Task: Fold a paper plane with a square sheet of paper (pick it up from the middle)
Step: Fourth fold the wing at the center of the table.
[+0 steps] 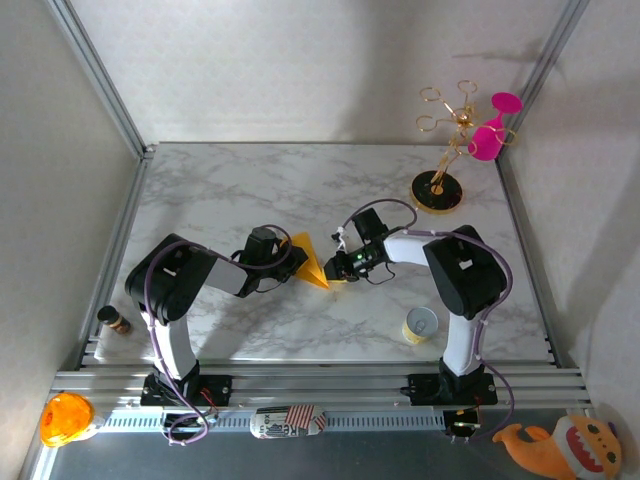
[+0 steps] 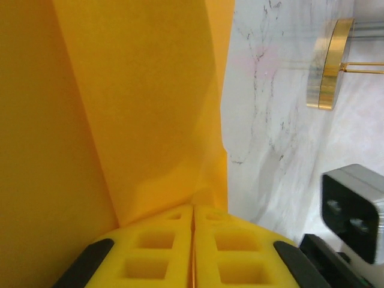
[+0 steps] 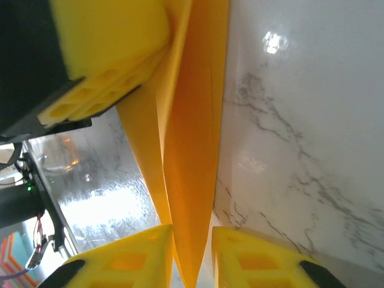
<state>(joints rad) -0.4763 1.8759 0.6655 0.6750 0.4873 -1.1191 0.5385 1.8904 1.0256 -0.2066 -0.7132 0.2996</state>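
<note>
Paper (image 1: 310,262) is seen folded into a pointed wedge over the marble table (image 1: 250,190), well apart from the gold stand (image 1: 437,190), out toward the near-left of it. It's gripped by the left gripper only, looks like. The left gripper (image 1: 283,255) is parked on the side of the paper away from the stand. Its fingers (image 2: 156,249) are pressed tight together, with a fold of the sheet pinched between them. The right gripper (image 1: 338,268) is set on the side nearer the stand. Its fingers (image 3: 132,261) are kept slightly apart, with the paper's pointed end loose in the gap.
</note>
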